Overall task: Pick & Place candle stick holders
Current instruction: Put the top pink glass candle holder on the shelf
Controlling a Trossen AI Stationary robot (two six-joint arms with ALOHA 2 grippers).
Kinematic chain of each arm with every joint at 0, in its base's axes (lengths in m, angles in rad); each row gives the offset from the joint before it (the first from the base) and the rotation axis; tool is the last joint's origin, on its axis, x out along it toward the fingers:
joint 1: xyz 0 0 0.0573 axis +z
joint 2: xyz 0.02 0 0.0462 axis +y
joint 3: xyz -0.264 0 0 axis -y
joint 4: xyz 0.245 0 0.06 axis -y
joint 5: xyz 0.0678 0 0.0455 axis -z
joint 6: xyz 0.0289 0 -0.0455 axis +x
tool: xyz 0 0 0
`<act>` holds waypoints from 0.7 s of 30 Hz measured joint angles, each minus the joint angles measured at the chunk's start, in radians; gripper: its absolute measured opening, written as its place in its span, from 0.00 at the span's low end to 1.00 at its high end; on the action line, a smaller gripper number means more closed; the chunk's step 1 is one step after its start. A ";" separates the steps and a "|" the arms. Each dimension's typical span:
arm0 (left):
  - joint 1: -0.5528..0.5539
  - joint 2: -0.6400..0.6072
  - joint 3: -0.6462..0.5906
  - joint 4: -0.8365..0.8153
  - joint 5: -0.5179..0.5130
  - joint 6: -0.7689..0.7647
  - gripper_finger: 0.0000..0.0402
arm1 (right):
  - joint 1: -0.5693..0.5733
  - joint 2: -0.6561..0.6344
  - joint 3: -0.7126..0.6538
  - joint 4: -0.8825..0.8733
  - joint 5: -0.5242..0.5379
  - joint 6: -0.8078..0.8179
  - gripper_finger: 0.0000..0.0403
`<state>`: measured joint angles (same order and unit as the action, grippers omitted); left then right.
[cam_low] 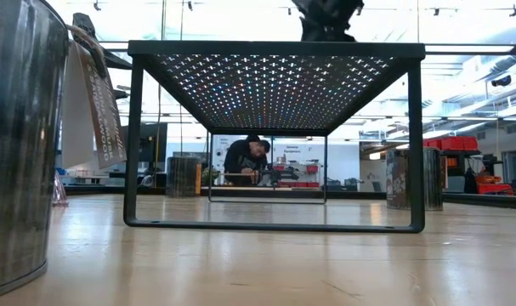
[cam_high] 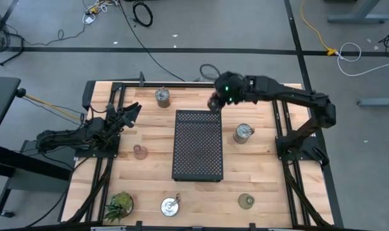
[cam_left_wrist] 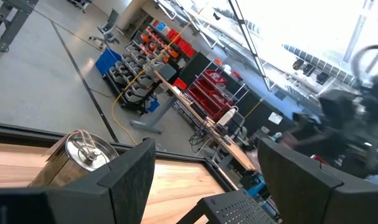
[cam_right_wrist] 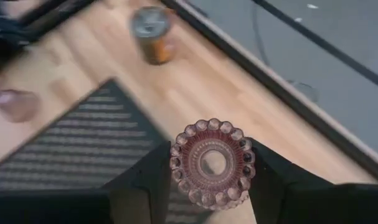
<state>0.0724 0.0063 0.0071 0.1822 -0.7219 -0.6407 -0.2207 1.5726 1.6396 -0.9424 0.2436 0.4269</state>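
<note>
A translucent pink glass candle stick holder (cam_right_wrist: 212,163) hangs above the far right corner of the black perforated tray (cam_high: 197,146), with my right gripper (cam_high: 215,102) shut on it. A second pink holder (cam_high: 140,151) stands left of the tray. Silvery holders stand at the far edge (cam_high: 162,97), right of the tray (cam_high: 243,133) and near the front edge (cam_high: 170,206). An olive-green holder (cam_high: 246,201) stands at the front right. My left gripper (cam_high: 129,114) rests open at the table's left side, holding nothing. My right gripper pinches the pink holder by its scalloped outer rim (cam_right_wrist: 176,167) between its two fingers (cam_right_wrist: 145,180), one on each side. The fingers slant down from the table's far right. The holder is lifted clear of the table and tray, its round opening facing the wrist camera.
The tray stands on thin legs like a small table (cam_low: 275,136), with free room beneath it. A spiky green plant (cam_high: 119,205) sits at the front left corner. Bare wood lies between the tray and the holders. A person (cam_low: 247,160) is in the room beyond.
</note>
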 joint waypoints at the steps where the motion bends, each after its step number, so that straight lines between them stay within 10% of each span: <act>1: 0.000 0.000 0.000 0.000 0.000 0.000 0.71 | 0.028 0.000 0.001 0.001 0.002 0.011 0.40; 21: 0.000 0.000 0.000 0.000 0.004 0.024 0.71 | 0.242 0.068 0.001 -0.043 0.137 0.248 0.40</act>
<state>0.0727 0.0063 0.0071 0.1822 -0.7183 -0.6170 0.0212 1.6403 1.6409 -0.9858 0.3805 0.6748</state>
